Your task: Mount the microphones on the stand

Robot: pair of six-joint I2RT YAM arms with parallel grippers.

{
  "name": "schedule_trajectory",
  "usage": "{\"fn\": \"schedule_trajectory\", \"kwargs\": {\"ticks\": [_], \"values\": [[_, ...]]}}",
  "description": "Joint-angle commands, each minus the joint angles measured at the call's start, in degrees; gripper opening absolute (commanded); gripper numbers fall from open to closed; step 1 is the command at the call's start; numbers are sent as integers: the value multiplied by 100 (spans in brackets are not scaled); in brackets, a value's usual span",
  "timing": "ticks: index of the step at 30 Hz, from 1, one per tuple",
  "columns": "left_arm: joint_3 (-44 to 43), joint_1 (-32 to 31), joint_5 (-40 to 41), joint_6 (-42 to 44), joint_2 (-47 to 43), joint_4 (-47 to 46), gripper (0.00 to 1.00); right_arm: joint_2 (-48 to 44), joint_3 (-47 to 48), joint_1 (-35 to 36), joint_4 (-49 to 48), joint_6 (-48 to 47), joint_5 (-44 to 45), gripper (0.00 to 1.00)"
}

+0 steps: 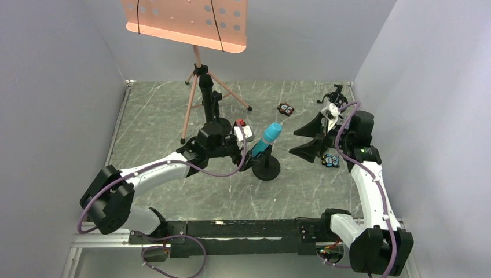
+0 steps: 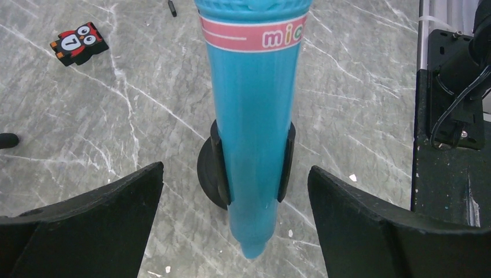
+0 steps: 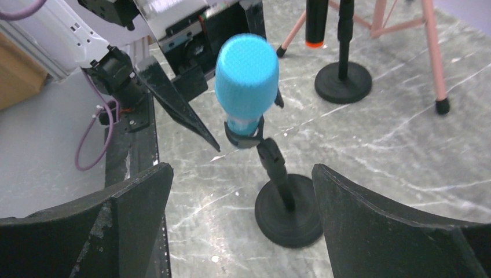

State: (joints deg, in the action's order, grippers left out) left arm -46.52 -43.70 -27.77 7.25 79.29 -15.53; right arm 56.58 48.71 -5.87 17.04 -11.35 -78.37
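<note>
hidden or cut off: in the left wrist view the head of the cyan microphone [image 2: 255,116] runs off the top edge. only its body, a pink band lettered "mic" and the tail end show. the stand [image 3: 288,211] is mostly covered in that view, with just a slice of its round base showing behind the body. in the right wrist view the black microphone with an orange ring [image 3: 315,23], beyond the stand, is cut by the top edge, so its head is unseen. its ring end points down, just beside the post of a second stand [image 3: 343,75]. from above, the left gripper's fingers are largely masked by its own wrist and the cyan microphone. a dark object [image 1: 336,92] to the far right of the stand is too small to identify.

jaws: the left gripper [image 2: 234,169] has its jaws wide apart, one finger on each side of the cyan microphone's body. there is a clear gap on both sides, and it touches and holds nothing. the right gripper [image 3: 242,168] also has its jaws wide apart. it faces the stand from the stand's right, set back from it, and holds nothing.

task item: the cyan microphone sits in the stand's clip [image 3: 246,138], tilted, with its head raised toward the right gripper. the clip arms wrap both sides of the body.

other items: an owl block marked 7 [image 2: 78,43] lies on the grey marbled table [image 1: 173,191] beyond the stand. a small block [image 1: 331,160] lies to the stand's right. the pink tripod legs of a music stand [image 3: 434,58] stand behind the second stand.
</note>
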Motion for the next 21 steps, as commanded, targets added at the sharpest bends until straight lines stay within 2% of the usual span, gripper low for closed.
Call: {"fn": "schedule_trajectory", "kwargs": {"ticks": [1,4,9,13,17,19,21], "values": [[-308,-33,-274,-73,137,-391,99,-93,-259,-253,-364,5,-414,96],[-326,-68,-260,-122,243,-578,99,-104,-363,-348,-474,86,-494,96],[-381,-102,-282,-131,403,-722,95,-245,-704,-451,-1365,821,-596,96],[-406,-112,-242,-148,463,-770,89,-249,-678,-486,-1270,745,-601,96],[-450,-112,-220,-209,475,-718,71,-234,-669,-514,-1239,739,-618,96],[-486,-115,-142,-252,454,-610,50,-249,-682,-534,-1257,755,-618,96],[-442,-117,-125,-294,369,-604,34,-260,-702,-549,-1288,773,-618,96]]}}
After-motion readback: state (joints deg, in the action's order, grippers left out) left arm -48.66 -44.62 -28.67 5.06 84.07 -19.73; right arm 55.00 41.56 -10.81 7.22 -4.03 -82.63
